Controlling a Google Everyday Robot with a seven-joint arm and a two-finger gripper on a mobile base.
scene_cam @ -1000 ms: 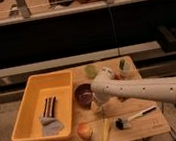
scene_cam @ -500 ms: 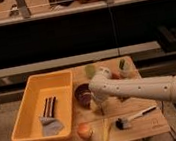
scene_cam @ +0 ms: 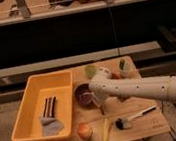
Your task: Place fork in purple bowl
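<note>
The gripper (scene_cam: 99, 103) hangs at the end of the white arm (scene_cam: 135, 88), which reaches in from the right side across the middle of the table (scene_cam: 154, 125). It points down at the right rim of the purple bowl (scene_cam: 83, 94), close over it or touching it; which of the two I cannot tell. Whether the gripper is open or closed I also cannot tell, nor whether it has something in hold. The fork I cannot make out with certainty, as the place under the gripper is dark.

The bowl stands near the table's centre, just beside the right wall of the yellow tub (scene_cam: 25, 113). The tub fills the left half of the table, almost to the left and front edges. Inside it lie dark sticks (scene_cam: 49, 106) and a grey cloth (scene_cam: 51, 126).

In front of the bowl is a strip of bare wood. Nearer the front edge stand an orange ball (scene_cam: 84, 131), a pale yellow strip (scene_cam: 105, 131) and a brush (scene_cam: 135, 116). The brush lies slanted, its black head towards the strip.

Behind the arm, along the back edge, are a green thing (scene_cam: 90, 70) and a small bottle (scene_cam: 124, 68). The right front corner of the table is bare wood.
</note>
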